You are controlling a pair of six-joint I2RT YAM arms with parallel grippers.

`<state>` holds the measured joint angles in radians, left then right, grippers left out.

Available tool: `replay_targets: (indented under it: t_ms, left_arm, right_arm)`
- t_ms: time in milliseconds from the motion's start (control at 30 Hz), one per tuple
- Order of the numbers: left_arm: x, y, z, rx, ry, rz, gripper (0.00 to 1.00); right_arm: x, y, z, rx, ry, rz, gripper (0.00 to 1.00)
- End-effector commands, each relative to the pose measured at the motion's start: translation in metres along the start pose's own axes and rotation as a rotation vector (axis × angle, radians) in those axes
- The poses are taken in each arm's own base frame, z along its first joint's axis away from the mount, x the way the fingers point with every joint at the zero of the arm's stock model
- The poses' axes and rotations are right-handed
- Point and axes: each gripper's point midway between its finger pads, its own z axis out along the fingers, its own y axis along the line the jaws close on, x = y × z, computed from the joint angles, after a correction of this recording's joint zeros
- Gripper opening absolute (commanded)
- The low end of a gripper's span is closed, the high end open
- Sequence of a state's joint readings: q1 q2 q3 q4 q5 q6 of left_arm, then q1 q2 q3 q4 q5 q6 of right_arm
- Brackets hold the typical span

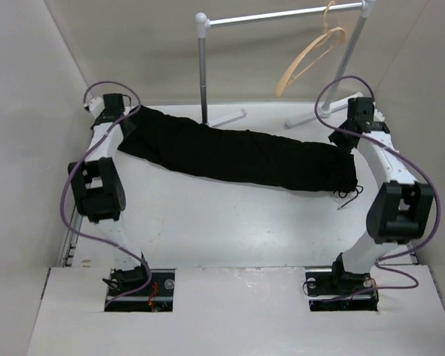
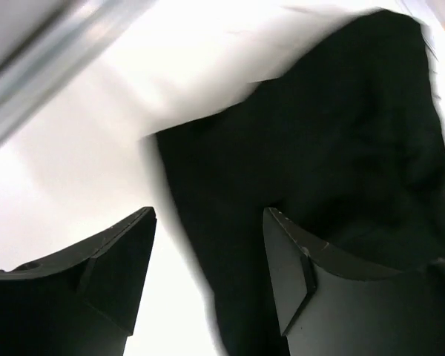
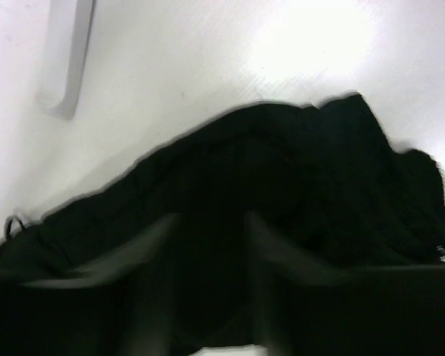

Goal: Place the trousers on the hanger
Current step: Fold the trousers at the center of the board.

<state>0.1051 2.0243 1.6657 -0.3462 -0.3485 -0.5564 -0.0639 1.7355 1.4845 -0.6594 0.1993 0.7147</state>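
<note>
The black trousers (image 1: 237, 156) lie stretched flat across the table from back left to right. The tan wooden hanger (image 1: 311, 53) hangs by its hook on the rail at the back right, apart from the cloth. My left gripper (image 1: 124, 120) is at the trousers' left end. In the left wrist view it (image 2: 208, 222) is open, the edge of the trousers (image 2: 319, 148) lying between and under the fingers. My right gripper (image 1: 352, 132) is at the right end. In the blurred right wrist view its fingers (image 3: 211, 222) stand apart over the trousers (image 3: 282, 163).
The white-and-grey rail stand (image 1: 202, 67) stands behind the trousers, with its feet (image 1: 233, 117) on the table. One foot (image 3: 67, 59) shows in the right wrist view. A drawstring (image 1: 348, 194) trails from the trousers' right end. Walls close in on the left, back and right.
</note>
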Motion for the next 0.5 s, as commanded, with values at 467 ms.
replay_targets:
  t_ms: [467]
  left_arm:
    - [-0.011,-0.031,0.023,0.314,0.061,-0.405,0.45]
  right_arm:
    - [0.145,-0.014,-0.058,-0.249,0.107,-0.057,0.30]
